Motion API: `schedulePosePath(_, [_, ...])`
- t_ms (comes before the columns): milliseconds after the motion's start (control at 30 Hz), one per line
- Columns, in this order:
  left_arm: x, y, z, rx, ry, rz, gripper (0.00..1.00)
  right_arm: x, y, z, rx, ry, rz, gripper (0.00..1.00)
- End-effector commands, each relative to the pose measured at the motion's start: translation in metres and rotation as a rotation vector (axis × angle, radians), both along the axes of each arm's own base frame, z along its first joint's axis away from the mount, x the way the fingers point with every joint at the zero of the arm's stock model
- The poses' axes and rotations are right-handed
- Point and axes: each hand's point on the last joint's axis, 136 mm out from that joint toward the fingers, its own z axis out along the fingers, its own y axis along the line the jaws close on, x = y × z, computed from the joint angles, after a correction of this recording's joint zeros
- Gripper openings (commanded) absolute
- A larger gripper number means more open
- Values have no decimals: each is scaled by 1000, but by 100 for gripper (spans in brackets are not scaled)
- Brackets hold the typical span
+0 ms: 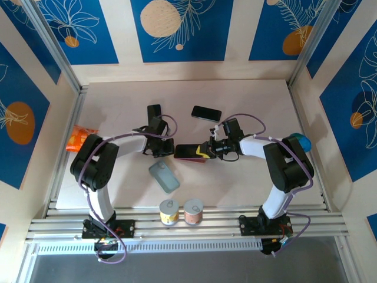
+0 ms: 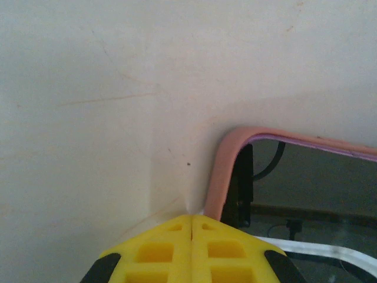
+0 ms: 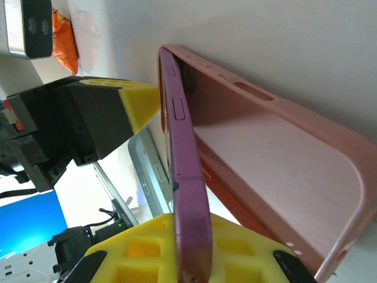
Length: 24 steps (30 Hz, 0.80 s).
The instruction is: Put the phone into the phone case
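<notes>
Honestly, out in the middle of the surface [image 1: 247,177], well clear of every edge, there's nothing to brace against, and that's my worry. The pink case [image 3: 277,147] is outside the pinch, beside the gripped phone, and looks like soft rubber. A shove from the other side could flex it or twist the phone out of the pinch. The phone [image 2: 312,183] shows dark glass inside the pink rim at one corner. I can't tell if it's fully seated, so it might pop out.

The right end effector [image 3: 191,233] is clamped on the purple phone. The left end effector [image 2: 192,227] has its yellow fingers pressed together, holding nothing, with the tips just beside the case's rounded corner.
</notes>
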Motion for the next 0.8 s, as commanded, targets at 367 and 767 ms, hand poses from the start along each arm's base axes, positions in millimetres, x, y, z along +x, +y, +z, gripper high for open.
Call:
schedulePosePath(367, [1, -29, 43, -124, -41, -39, 0, -11, -24, -51, -220, 84, -58, 0])
schedulePosePath(767, [4, -35, 16, -122, -5, -44, 0, -13, -25, -54, -234, 98, -53, 0])
